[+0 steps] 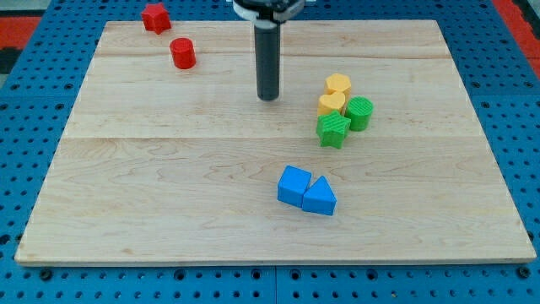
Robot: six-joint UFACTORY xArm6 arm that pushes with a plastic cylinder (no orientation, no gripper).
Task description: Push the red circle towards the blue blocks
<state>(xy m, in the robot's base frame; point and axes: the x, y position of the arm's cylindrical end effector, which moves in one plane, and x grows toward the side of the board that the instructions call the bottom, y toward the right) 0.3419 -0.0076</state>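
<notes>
The red circle [182,53] is a short red cylinder standing near the board's top left. The two blue blocks sit touching at the lower middle: a blue cube [294,184] and a blue triangle [320,197] to its right. My tip [268,96] rests on the board in the upper middle, to the right of and a little below the red circle, well apart from it. The tip is above the blue blocks in the view, with bare wood between them.
A red star [155,18] lies at the board's top left edge. To the tip's right is a tight cluster: a yellow hexagon [338,84], a yellow heart [332,103], a green circle [359,112] and a green star [333,129]. The wooden board [126,194] lies on a blue pegboard.
</notes>
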